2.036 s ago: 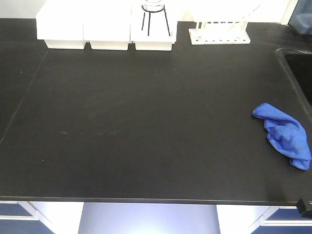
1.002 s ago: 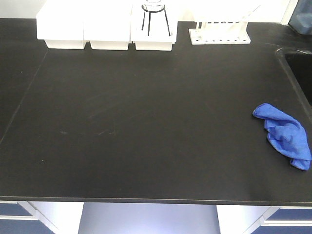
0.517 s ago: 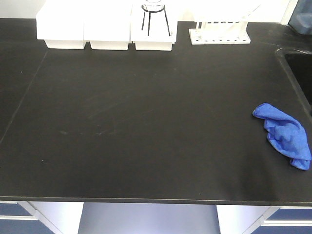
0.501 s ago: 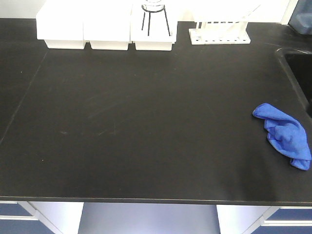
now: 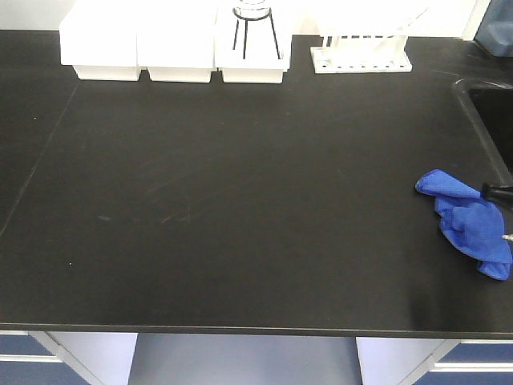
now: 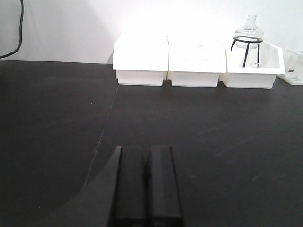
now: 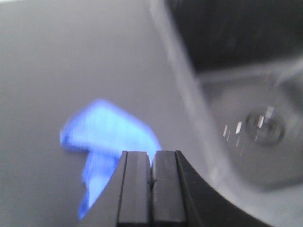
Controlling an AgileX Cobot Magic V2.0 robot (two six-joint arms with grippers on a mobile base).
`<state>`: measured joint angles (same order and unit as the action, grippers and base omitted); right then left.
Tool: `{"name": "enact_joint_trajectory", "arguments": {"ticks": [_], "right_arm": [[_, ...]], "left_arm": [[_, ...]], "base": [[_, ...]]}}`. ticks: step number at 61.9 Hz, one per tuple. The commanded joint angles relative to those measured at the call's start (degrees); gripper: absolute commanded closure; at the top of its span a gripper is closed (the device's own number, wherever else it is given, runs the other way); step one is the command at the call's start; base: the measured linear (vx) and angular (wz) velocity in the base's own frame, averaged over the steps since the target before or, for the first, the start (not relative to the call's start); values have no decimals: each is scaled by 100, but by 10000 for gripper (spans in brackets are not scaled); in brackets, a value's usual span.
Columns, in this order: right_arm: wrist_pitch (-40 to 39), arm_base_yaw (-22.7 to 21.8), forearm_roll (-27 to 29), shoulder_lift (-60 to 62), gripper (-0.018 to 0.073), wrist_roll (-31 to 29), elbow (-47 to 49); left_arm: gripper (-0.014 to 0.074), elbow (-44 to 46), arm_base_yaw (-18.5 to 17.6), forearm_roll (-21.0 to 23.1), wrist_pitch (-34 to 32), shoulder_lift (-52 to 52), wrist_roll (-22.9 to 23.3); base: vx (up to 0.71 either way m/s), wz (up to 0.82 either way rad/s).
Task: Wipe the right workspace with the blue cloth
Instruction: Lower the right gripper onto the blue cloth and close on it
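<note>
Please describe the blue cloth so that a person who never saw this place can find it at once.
Find the black benchtop with white tubs along its back edge and a sink at its right. The cloth lies crumpled near the front right corner, in front of the sink. It alone is bright blue, soft and wrinkled.

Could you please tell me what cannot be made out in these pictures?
- Front view: the right gripper is cut off by the right frame edge, so whether it touches the cloth is unclear.
- Right wrist view: blur hides the cloth's folds and the drain in any detail.
- Left wrist view: the cloth is out of frame.
</note>
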<state>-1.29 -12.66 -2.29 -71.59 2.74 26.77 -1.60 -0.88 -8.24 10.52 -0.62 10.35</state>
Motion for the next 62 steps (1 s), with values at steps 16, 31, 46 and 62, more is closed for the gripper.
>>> {"name": "enact_joint_trajectory", "arguments": {"ticks": [16,31,46,62], "right_arm": [[-501,-30,-54,-795,146,-102,196],[-1208,-30,-54,-1519,48,-96,196],[-1474,-30,-54,-2080,140,-74,196],[-1270,-30,-106,-1650,510,-80,196]], "left_arm": [[602,-178,22,-5,-469,-88,49],[602,-178,22,-5,-469,-88,49],[602,-178,22,-5,-469,-88,49],[602,-178,22,-5,-469,-88,49]], "base": [[0,0],[0,0],[0,0],[0,0]]}}
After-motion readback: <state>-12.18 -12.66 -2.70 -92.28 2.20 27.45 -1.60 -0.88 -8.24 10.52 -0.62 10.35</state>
